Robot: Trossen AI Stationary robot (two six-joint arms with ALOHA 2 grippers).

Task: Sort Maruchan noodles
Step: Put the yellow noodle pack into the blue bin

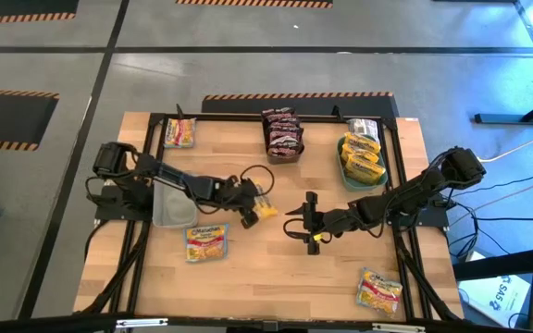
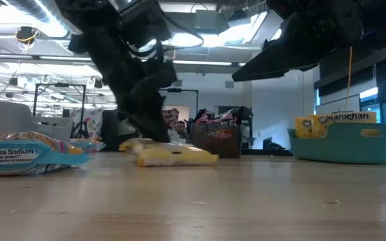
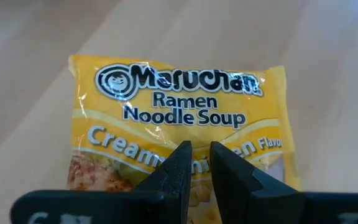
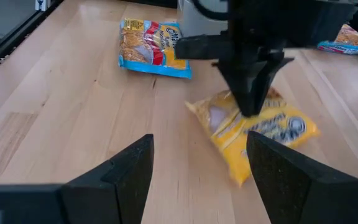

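My left end effector (image 3: 195, 163) sits pinched on the yellow packet's (image 3: 179, 134) edge, holding it just above the desk (image 1: 276, 268). My right end effector (image 4: 197, 168), fingers apart, waits just beside. Glossy, light, crinkly film looks slippery; I'd grip the sealed edge.

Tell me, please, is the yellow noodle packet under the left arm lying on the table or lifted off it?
Lifted off it. The low view shows the yellow packet just above the wood, with the left gripper nearly shut on it.
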